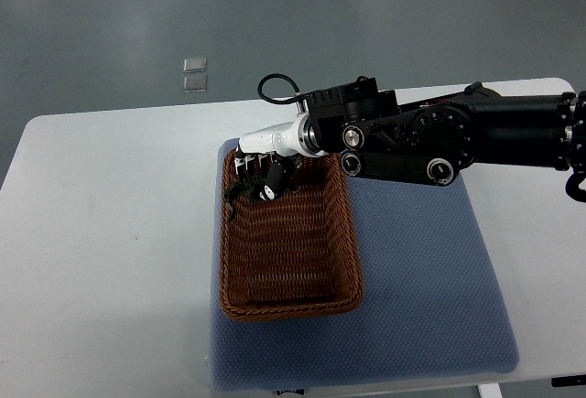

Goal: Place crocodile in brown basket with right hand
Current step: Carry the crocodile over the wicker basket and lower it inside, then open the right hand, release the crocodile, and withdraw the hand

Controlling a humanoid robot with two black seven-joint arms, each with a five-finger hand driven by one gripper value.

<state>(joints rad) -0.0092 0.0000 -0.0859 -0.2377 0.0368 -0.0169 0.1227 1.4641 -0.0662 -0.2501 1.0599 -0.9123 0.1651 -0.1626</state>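
Entering from the right edge of the frame, the right hand (261,171) clenched the dark green crocodile (238,195) in curled fingers, with the toy hanging just below the fingertips, inside the upper-left corner of the brown basket (288,305).

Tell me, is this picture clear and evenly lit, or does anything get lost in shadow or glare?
Top view: soft, even light, with only faint shadow inside the brown basket; the white table is bright but shows no hard glare; the dark crocodile held in the right hand blurs into it, so its details are hard to make out; the black arm loses detail too.
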